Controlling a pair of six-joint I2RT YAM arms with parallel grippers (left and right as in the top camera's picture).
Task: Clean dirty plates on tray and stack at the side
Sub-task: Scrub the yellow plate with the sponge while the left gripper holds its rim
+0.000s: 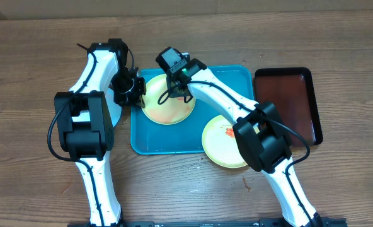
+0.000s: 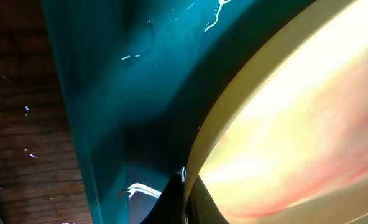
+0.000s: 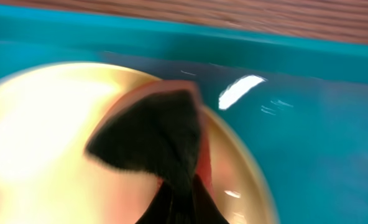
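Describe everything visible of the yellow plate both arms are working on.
The yellow plate is round, shallow, plastic-looking, pale yellow-green with a faint reddish tinge inside. It sits in the left part of the turquoise tray. The left pincer is shut on its left rim; the right pincer presses a dark wad, blurred, onto its inside.

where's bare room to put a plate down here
Free: the tray's far right corner, between the far plate and the brown tray; the brown tray itself; the table left of the left arm. Crowded: the tray's far left, where the left gripper and right gripper meet at the far plate, and its near right edge, under the smeared plate.
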